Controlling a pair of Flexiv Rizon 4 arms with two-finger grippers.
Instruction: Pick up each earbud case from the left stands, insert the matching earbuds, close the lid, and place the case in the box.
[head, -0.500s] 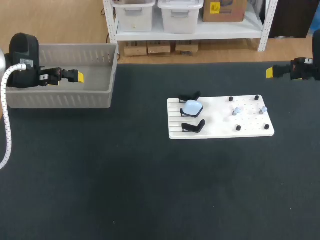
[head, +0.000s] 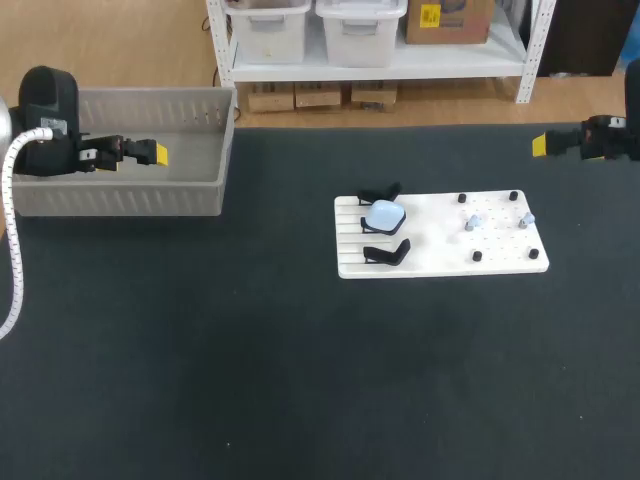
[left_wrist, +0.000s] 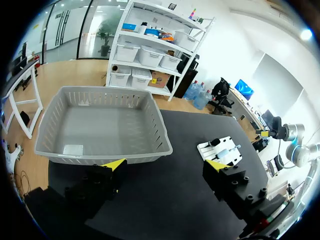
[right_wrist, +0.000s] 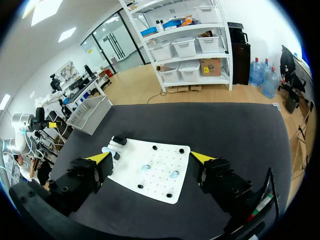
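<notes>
Earbud case (head: 384, 214) sits clear of both grippers. Left gripper (left_wrist: 167, 164) is spread wide over the grey box (head: 120, 195). Right gripper (right_wrist: 150, 157) is spread wide at the tabletop's (head: 300, 380) far right edge. The case rests on the middle of 3 black stands (head: 386, 253) at the left end of the white board (head: 500, 255), with 2 earbuds (head: 475, 220) to its right.

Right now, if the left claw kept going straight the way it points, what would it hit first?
Probably the gray basket: the left gripper, open, looks out at its rim and bare inside, with nothing between. Depth is unclear, so it could touch the dark table just short of it.
</notes>
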